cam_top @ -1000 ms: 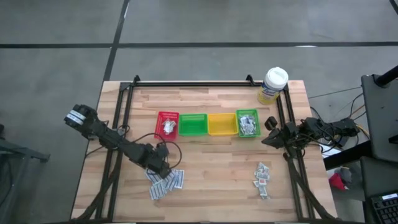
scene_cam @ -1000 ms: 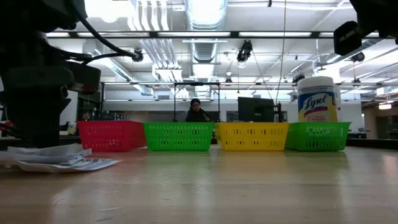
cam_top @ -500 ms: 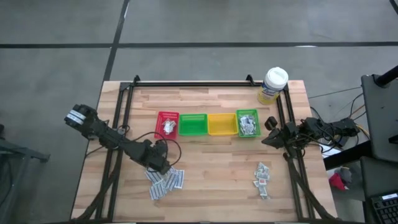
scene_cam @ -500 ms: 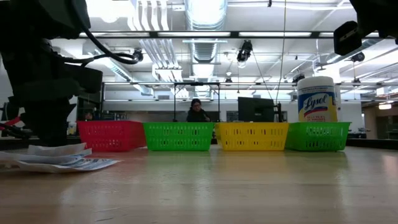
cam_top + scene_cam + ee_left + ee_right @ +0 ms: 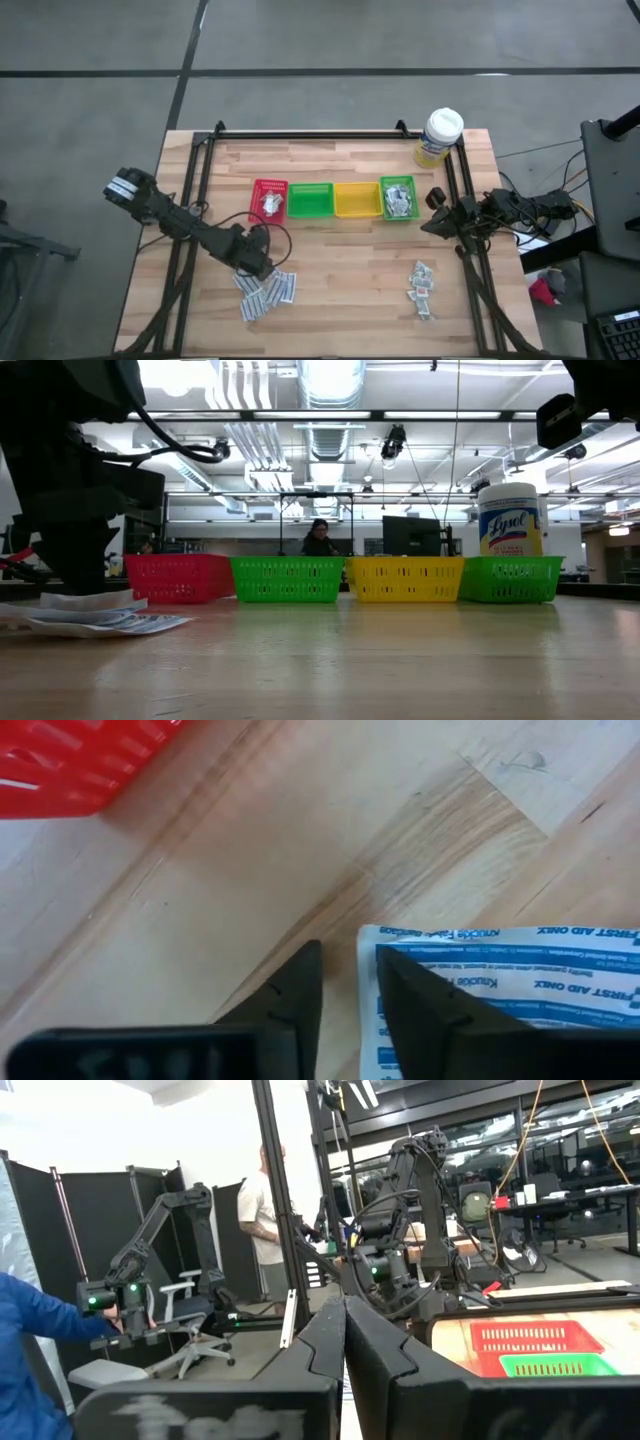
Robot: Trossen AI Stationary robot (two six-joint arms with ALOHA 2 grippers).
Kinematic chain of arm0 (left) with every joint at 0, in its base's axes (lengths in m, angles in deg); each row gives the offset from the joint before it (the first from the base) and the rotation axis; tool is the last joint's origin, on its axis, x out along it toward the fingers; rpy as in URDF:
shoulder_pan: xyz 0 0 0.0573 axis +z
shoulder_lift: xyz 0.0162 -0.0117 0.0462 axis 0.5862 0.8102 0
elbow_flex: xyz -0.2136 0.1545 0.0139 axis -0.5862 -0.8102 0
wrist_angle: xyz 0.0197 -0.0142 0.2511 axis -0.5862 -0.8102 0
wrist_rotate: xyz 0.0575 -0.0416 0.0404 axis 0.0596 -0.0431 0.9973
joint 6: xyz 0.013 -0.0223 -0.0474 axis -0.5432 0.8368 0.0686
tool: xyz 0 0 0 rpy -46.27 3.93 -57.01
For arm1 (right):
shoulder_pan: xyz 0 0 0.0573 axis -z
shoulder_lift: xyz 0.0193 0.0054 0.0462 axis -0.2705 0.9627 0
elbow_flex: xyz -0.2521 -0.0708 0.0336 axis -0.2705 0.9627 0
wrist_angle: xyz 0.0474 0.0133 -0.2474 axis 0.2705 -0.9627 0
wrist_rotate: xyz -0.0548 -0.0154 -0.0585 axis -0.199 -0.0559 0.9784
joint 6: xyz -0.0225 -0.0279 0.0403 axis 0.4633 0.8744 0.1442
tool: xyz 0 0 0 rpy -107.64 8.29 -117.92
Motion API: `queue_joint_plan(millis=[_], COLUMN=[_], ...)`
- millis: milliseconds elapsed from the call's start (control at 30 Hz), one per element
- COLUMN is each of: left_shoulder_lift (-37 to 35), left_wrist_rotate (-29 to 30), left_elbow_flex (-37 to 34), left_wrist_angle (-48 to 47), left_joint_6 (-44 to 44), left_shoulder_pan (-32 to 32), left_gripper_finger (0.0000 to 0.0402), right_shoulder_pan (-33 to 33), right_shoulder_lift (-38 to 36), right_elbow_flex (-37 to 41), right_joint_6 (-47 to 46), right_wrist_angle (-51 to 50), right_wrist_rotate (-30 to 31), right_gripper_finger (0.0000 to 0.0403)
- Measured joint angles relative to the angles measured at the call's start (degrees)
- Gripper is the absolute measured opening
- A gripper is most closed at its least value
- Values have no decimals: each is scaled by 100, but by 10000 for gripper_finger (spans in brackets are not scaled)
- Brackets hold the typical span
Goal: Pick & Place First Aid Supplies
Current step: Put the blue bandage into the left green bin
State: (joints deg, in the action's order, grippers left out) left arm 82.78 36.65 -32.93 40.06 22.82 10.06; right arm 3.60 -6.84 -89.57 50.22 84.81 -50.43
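Observation:
The first aid supplies lie in two heaps: white-blue sachets (image 5: 268,290) near the table's near left, and a mixed heap (image 5: 422,285) near the right. More sachets fill the red bin (image 5: 270,200) and the right green bin (image 5: 398,198). My left gripper (image 5: 256,266) (image 5: 70,585) stands at the far edge of the left heap (image 5: 90,615), its fingers nearly together (image 5: 348,952) at a white-blue sachet (image 5: 510,980). My right gripper (image 5: 432,212) waits shut (image 5: 345,1305) at the table's right edge. My left gripper comes down slanting from the table's far left onto the white-blue sachet. The sachet's side edge (image 5: 366,990) stands in the narrow gap between the two fingers. One finger (image 5: 420,1000) lies over the sachet, the other (image 5: 295,995) beside it. The sachet lies flat on the table.
A row of bins crosses the table's middle: red, green (image 5: 310,200), yellow (image 5: 355,200), green. A white-lidded wipes tub (image 5: 440,137) stands at the far right corner. Bare wood lies between the two heaps. A person sits in the room behind (image 5: 318,540).
My left gripper has shifted a little toward the table's far edge at the left heap and turned slightly, then stood still for the last half second. The heap lies as before.

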Motion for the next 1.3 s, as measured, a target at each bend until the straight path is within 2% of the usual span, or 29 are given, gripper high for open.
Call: queue_joint_plan(millis=[367, 1300], left_shoulder_lift=[0, -464], left_wrist_rotate=[53, 74], left_elbow_flex=[-7, -11], left_wrist_angle=[1, -18], left_joint_6=[46, -121], left_shoulder_pan=[0, 0], left_gripper_finger=[4, 0], right_shoulder_pan=[0, 2], right_shoulder_lift=[1, 1], right_elbow_flex=[0, 0], right_joint_6=[2, 2], right_wrist_angle=[-1, -3], right_wrist_rotate=[0, 0], right_gripper_finger=[8, 8])
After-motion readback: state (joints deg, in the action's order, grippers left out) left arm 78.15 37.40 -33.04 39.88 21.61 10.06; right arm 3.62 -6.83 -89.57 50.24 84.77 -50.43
